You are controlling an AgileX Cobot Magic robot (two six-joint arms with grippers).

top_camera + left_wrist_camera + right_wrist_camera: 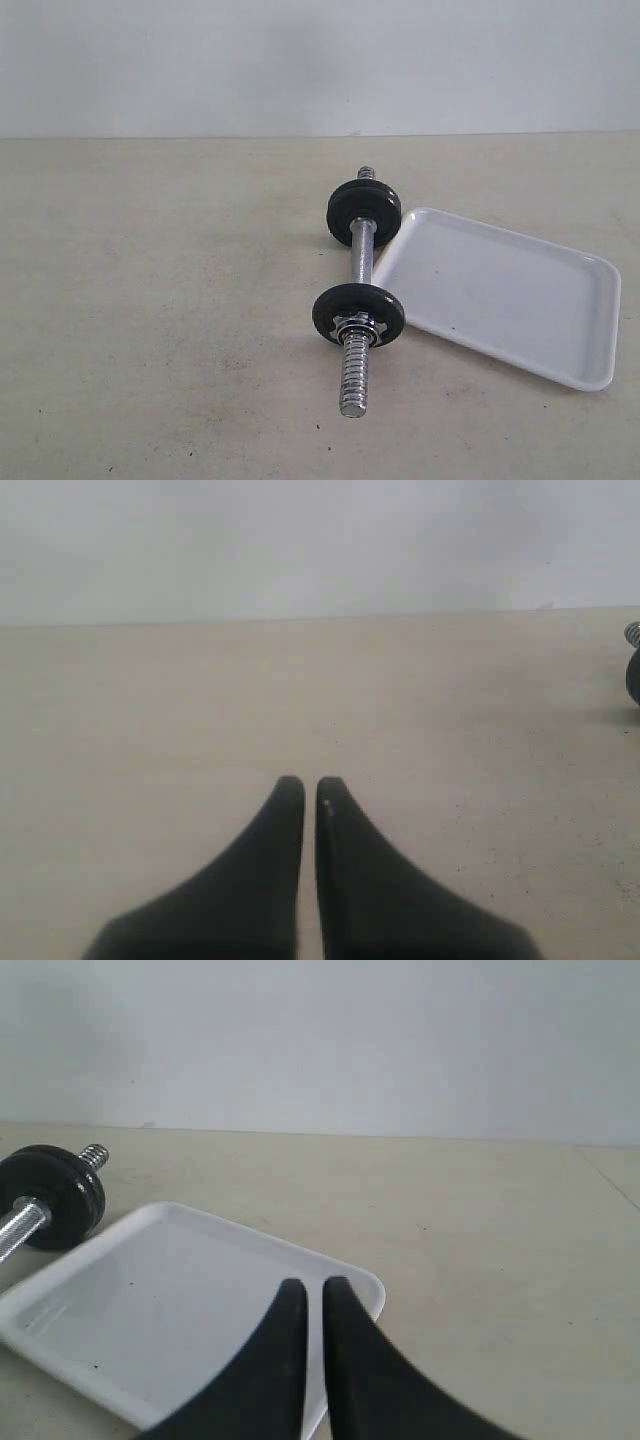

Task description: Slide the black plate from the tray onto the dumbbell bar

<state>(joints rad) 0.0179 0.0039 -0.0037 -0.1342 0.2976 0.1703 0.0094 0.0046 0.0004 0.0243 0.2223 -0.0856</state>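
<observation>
The dumbbell bar (361, 252) lies on the table just left of the white tray (500, 295). Two black plates sit on it: one near the far end (363, 210), and one lower down (357, 315) with a silver nut against it. The tray holds nothing. Neither gripper shows in the exterior view. In the left wrist view my left gripper (310, 785) is shut over bare table, with the dumbbell's end (634, 670) far off at the frame's edge. My right gripper (314, 1288) is shut above a corner of the tray (150, 1300), well apart from the far black plate (55, 1195).
The beige tabletop (150, 330) stretches to a white wall (300, 60) at the back. The bar's threaded near end (353, 385) sticks out toward the front edge.
</observation>
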